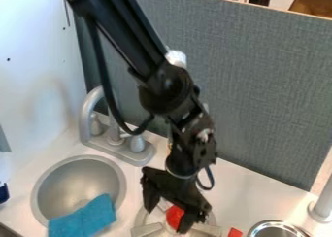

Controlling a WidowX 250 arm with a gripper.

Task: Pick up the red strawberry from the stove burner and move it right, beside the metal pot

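Two fingers [151, 192] of the black gripper [167, 221] stand spread at the bottom centre of the frame, and we see a red rounded thing [174, 215] between them, near the right-hand fingertip. We judge the gripper released rather than clenched, since a gap shows on the red thing's left; whether the other finger touches it, we cannot tell. The red thing sits over the pale burner grate [148, 229], whose raised bars probably keep it from rolling (we can't make out its underside). The arm [133, 32] slants down from the upper left, a pose that lets the fingers straddle it from above. At lower left, a blue cloth [84, 219] lies over the rim of the round sink [42, 190], its soft folds probably helping it stay put. Behind the sink stands the grey faucet [88, 119].
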